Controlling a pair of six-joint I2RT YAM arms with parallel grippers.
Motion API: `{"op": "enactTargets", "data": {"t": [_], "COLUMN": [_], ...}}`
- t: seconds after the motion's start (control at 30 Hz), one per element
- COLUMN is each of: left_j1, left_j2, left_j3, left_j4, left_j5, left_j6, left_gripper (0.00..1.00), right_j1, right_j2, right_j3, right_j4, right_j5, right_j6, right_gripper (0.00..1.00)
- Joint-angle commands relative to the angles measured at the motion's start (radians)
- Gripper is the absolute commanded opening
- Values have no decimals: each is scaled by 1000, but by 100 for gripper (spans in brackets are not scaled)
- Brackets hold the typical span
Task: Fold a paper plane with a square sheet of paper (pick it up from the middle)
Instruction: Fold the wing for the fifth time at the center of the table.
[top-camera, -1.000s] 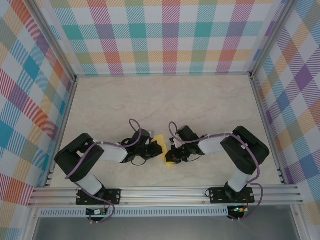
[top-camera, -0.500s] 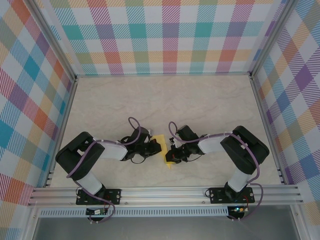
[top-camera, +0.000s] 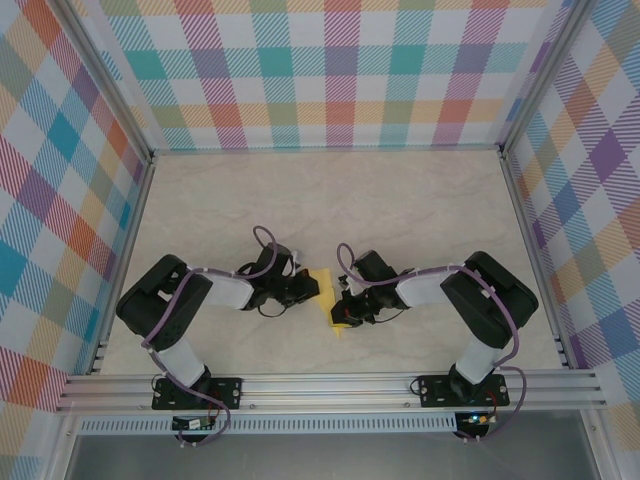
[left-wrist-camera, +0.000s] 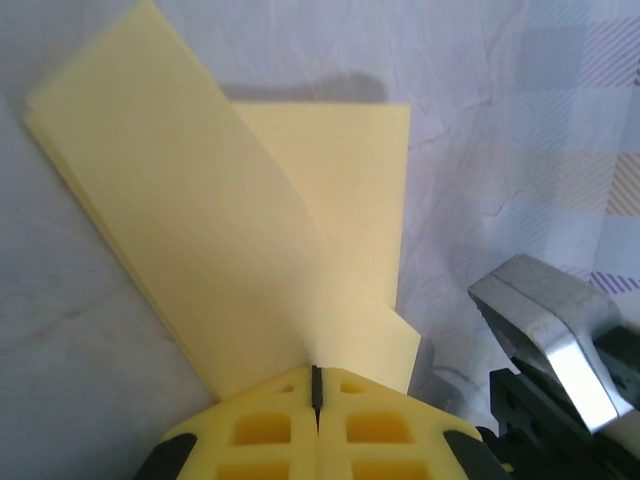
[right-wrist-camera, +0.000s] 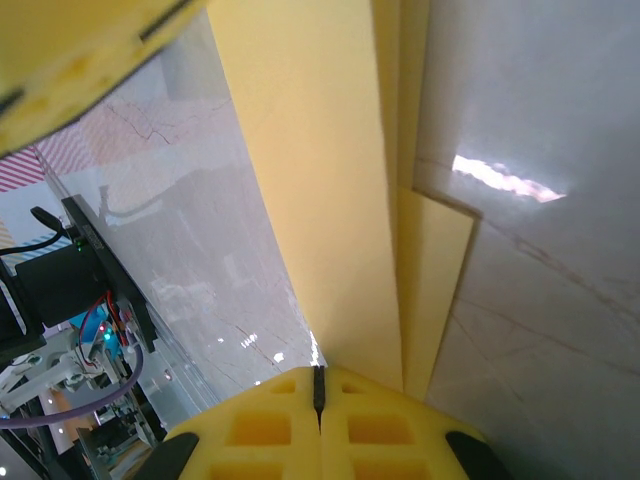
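Observation:
The yellow sheet of paper (top-camera: 322, 279) lies folded into layered strips between my two grippers, near the table's front middle. In the left wrist view one flap of the paper (left-wrist-camera: 200, 200) slants up from the flat layers and runs into my left gripper (left-wrist-camera: 316, 378), whose shut jaws press on it from above. My right gripper (right-wrist-camera: 317, 380) likewise presses on a long folded strip of the paper (right-wrist-camera: 320, 150), with narrower layers lying beside it. From above, the left gripper (top-camera: 308, 289) and the right gripper (top-camera: 343, 305) face each other, a short gap apart.
The pale marbled table (top-camera: 400, 200) stretches out behind the arms. Checkered walls (top-camera: 330, 70) stand on three sides, and an aluminium rail (top-camera: 330, 385) runs along the front edge. The right arm's metal wrist part (left-wrist-camera: 545, 330) sits close beside the left gripper.
My left gripper has shifted slightly back and left, sliding over the paper. The right arm has stayed put.

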Motion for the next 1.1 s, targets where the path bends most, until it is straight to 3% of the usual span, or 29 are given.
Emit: {"op": "enactTargets", "data": {"t": [0.0, 0.47, 0.7, 0.9, 1.07], "left_j1": [59, 155, 208, 186, 80], "left_j2": [28, 59, 17, -113, -266], "left_j3": [21, 110, 189, 204, 142], "left_j4": [-46, -97, -204, -283, -299], "left_j5": [-97, -24, 5, 32, -40], "left_j6": [46, 99, 144, 128, 81], "left_gripper": [0, 0, 0, 0, 1], "right_j1": [-2, -3, -2, -3, -2], "right_j2": [62, 61, 60, 49, 48], "right_j3": [-31, -26, -17, -3, 2], "right_j4": [-141, -152, -152, -152, -153], "right_j5": [97, 86, 88, 95, 102], "right_j6": [-12, -28, -21, -15, -10], "right_gripper": [0, 0, 1, 1, 1]}}
